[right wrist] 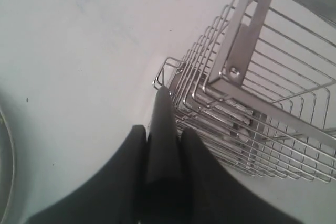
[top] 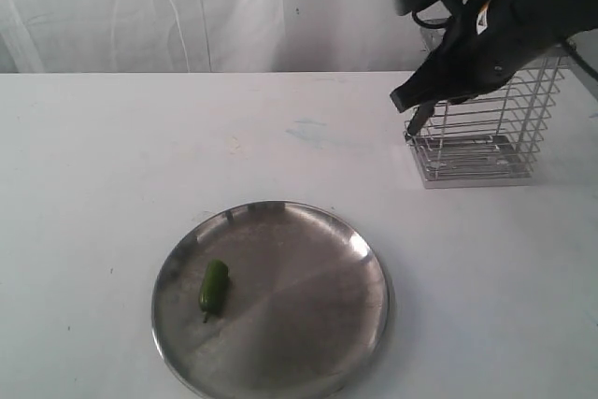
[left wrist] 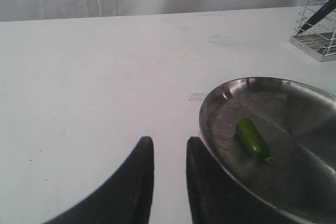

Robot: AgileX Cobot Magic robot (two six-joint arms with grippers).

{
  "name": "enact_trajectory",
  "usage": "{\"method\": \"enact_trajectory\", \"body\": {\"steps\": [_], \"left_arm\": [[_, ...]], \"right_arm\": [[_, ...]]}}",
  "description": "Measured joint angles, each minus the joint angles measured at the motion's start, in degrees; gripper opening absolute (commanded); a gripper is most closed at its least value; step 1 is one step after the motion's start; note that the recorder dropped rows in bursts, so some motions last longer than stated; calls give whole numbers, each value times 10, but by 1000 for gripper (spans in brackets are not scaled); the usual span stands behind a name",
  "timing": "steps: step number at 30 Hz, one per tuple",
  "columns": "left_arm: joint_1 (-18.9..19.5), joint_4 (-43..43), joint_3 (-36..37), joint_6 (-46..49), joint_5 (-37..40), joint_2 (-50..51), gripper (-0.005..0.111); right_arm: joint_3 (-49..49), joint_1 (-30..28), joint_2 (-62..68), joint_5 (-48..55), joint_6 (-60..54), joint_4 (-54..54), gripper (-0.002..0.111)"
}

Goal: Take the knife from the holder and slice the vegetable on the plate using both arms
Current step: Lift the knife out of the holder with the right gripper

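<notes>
White tabletop all round. My right gripper (right wrist: 164, 145) pinches the knife (top: 420, 119) beside the holder (top: 486, 128) at two o'clock; I should lift straight, clearing wires. Left gripper (left wrist: 169, 153) waits narrowly parted near the plate (top: 308, 343), vegetable (top: 213, 287) at nine.

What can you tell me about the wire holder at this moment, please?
The holder is a tall rectangular basket of shiny silver wire, horizontal bars on thin uprights, with a flat riveted metal band at the rim. It stands upright on the white table, beyond and to the right of the plate. The right gripper, shut on the knife, is at its near-left corner; contact with the wires is unclear.
</notes>
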Motion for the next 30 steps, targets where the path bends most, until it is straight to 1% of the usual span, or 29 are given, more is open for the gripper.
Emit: {"method": "enact_trajectory", "body": {"steps": [7, 12, 14, 20, 22, 26, 29, 30], "left_arm": [[0, 0, 0, 0, 0, 0, 28], [0, 0, 0, 0, 0, 0, 28], [0, 0, 0, 0, 0, 0, 28], [0, 0, 0, 0, 0, 0, 28], [0, 0, 0, 0, 0, 0, 28], [0, 0, 0, 0, 0, 0, 28], [0, 0, 0, 0, 0, 0, 28], [0, 0, 0, 0, 0, 0, 28]], "right_arm": [[0, 0, -57, 30, -9, 23, 0], [0, 0, -103, 86, -13, 39, 0], [0, 0, -126, 101, -28, 75, 0], [12, 0, -238, 138, -100, 277, 0], [35, 0, -277, 133, -109, 314, 0], [106, 0, -367, 106, -114, 344, 0], [178, 0, -444, 64, -130, 375, 0], [231, 0, -500, 36, -142, 411, 0]]}}
